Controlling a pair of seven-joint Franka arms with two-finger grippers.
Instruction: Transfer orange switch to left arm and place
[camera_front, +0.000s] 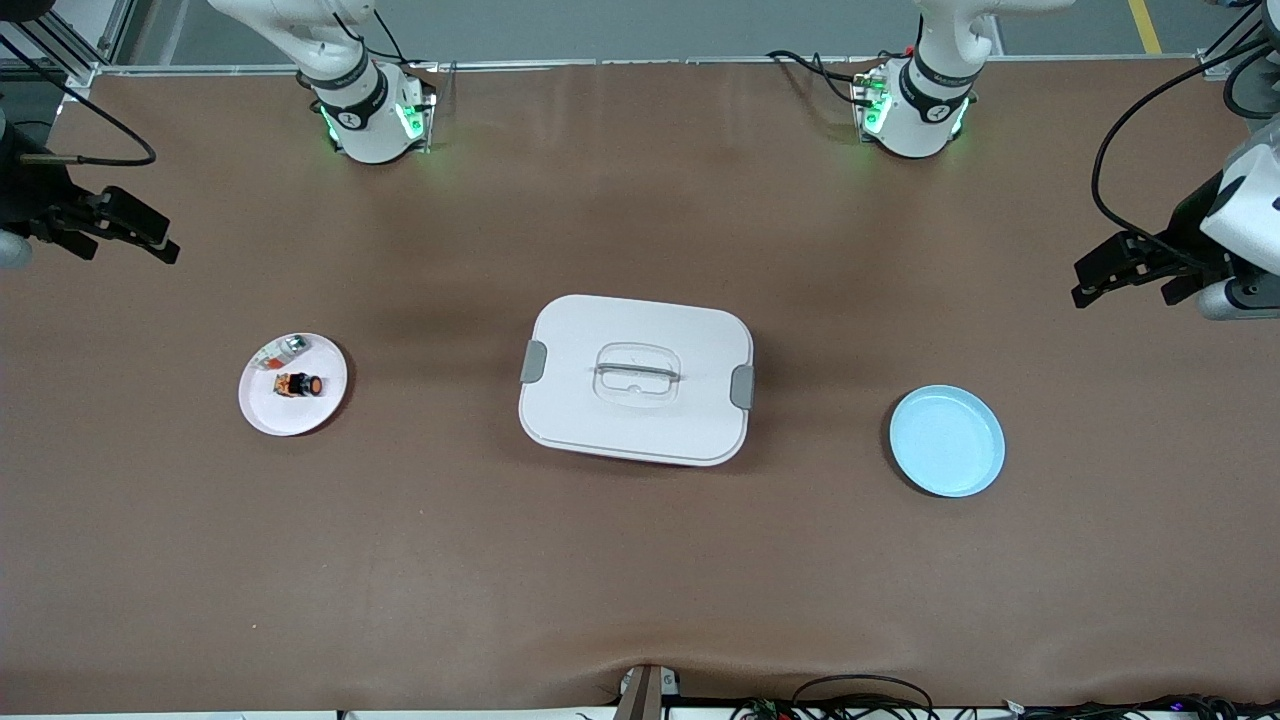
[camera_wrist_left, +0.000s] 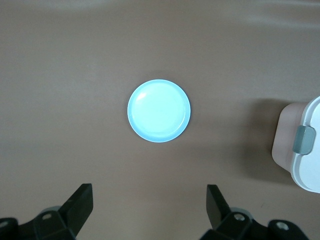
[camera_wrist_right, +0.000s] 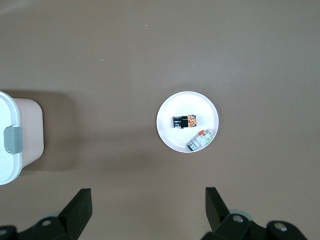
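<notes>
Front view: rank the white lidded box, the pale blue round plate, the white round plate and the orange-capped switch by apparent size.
1. White lidded box
2. Pale blue round plate and white round plate: they look about alike, so I will not rank them
3. Orange-capped black switch, lying on the white plate

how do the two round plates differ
The white plate holds the orange switch and a small clear connector; the blue plate holds nothing. White sits toward the right arm's end, blue toward the left arm's. Both are round and flank the box.
</notes>
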